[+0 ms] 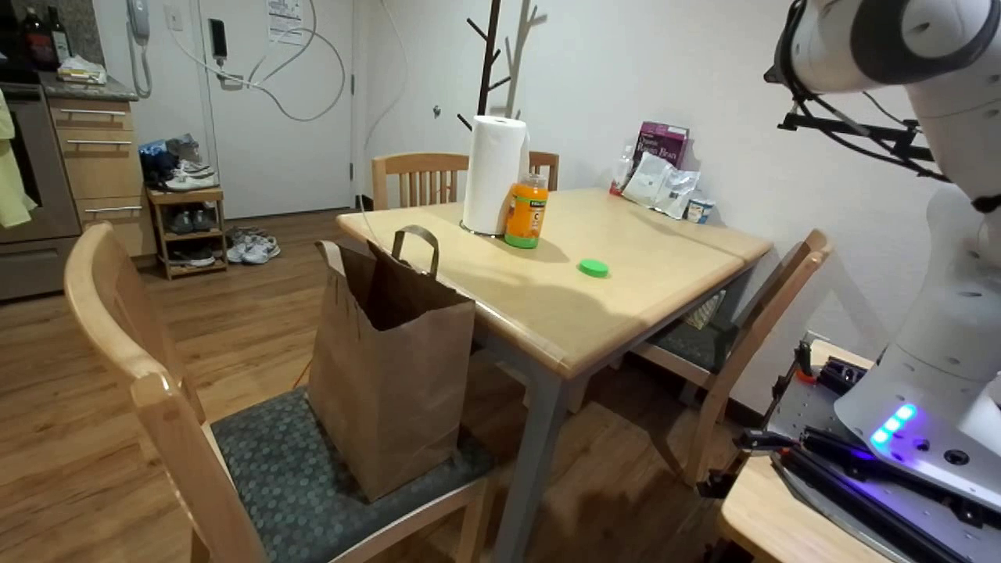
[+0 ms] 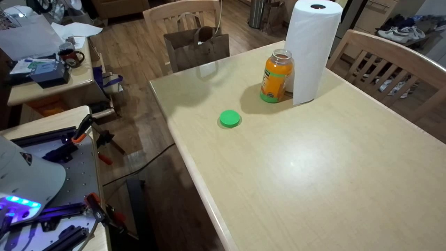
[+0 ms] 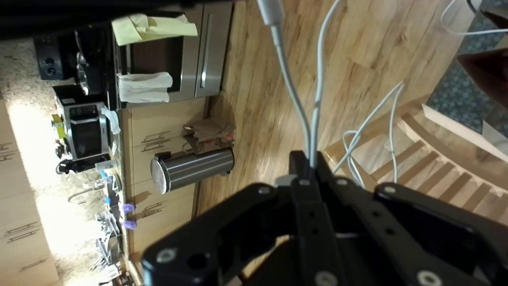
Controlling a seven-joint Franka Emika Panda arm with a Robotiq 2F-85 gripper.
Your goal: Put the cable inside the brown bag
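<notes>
My gripper (image 3: 311, 161) shows only in the wrist view, its fingers closed on the white cable (image 3: 319, 75). Two strands rise from the fingertips; one ends in a white connector (image 3: 270, 12). More loops hang behind the fingers. In an exterior view, the cable (image 1: 313, 119) hangs in loops from above the frame. A thin strand also shows in an exterior view (image 2: 220, 15), dropping near the bag; I cannot tell if it enters. The brown paper bag (image 1: 391, 383) stands upright and open on a chair. It also shows in an exterior view (image 2: 190, 54) and at the wrist view's right edge (image 3: 482, 75).
The bag's chair (image 1: 274, 469) stands against the wooden table (image 1: 665, 258). On the table are a paper towel roll (image 1: 494, 176), an orange bottle (image 1: 526, 211), a green lid (image 1: 593, 268) and a cereal box (image 1: 663, 145). A coat rack (image 1: 489, 62) stands behind.
</notes>
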